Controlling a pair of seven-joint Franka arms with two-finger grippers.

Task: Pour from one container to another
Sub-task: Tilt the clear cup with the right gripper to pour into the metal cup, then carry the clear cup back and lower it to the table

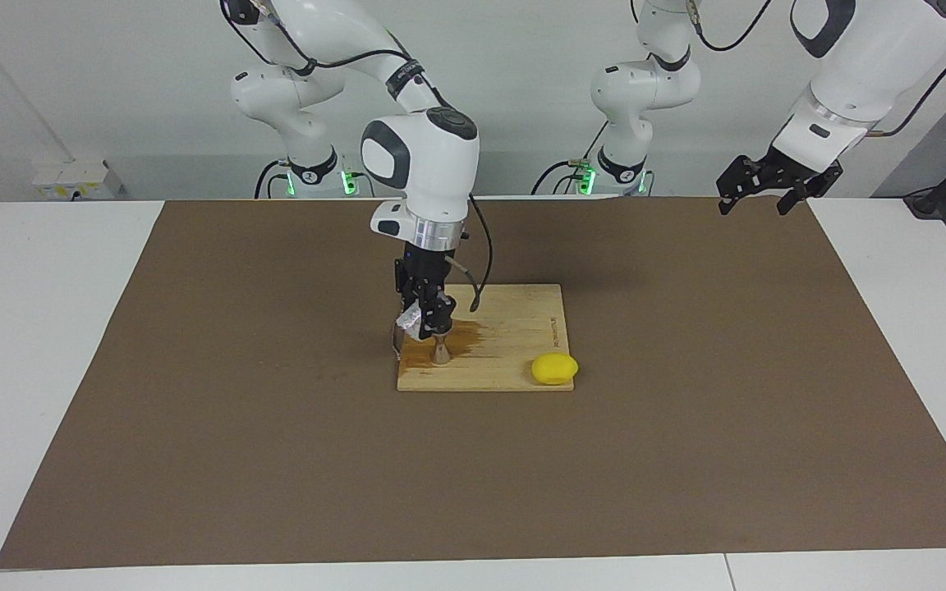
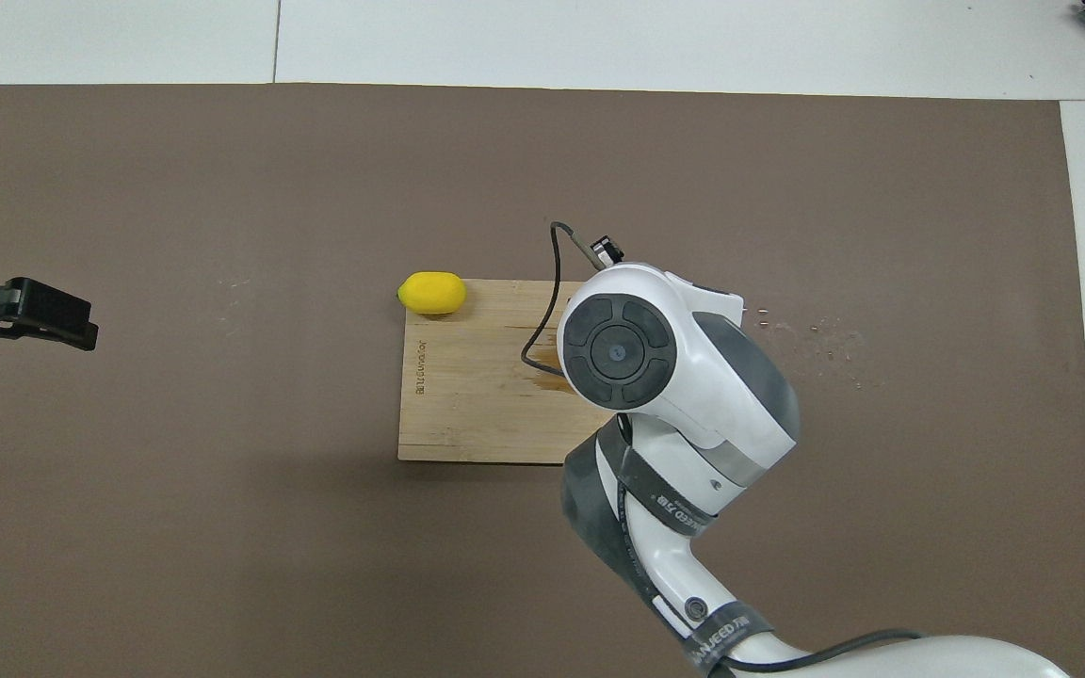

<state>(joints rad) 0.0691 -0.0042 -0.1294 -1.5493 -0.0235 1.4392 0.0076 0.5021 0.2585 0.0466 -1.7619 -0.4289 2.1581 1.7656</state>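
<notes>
The silvery jigger point(image 1: 440, 352) stands upright on the wooden cutting board point(image 1: 514, 328), at its corner toward the right arm's end. My right gripper point(image 1: 425, 322) hangs at a slant just above the jigger. It is shut on the small clear glass cup point(image 1: 410, 319), which is tilted beside the jigger's top. In the overhead view the right arm's wrist point(image 2: 618, 350) hides the cup, the jigger and the gripper. My left gripper point(image 1: 756, 199) waits open in the air over the mat's corner at the left arm's end, and it also shows in the overhead view point(image 2: 29, 315).
A yellow lemon point(image 1: 554, 368) lies at the board's corner farthest from the robots, also in the overhead view point(image 2: 431, 293). A wet brown stain point(image 1: 466, 335) spreads on the board beside the jigger. Small drops point(image 2: 825, 331) dot the brown mat point(image 1: 686, 410).
</notes>
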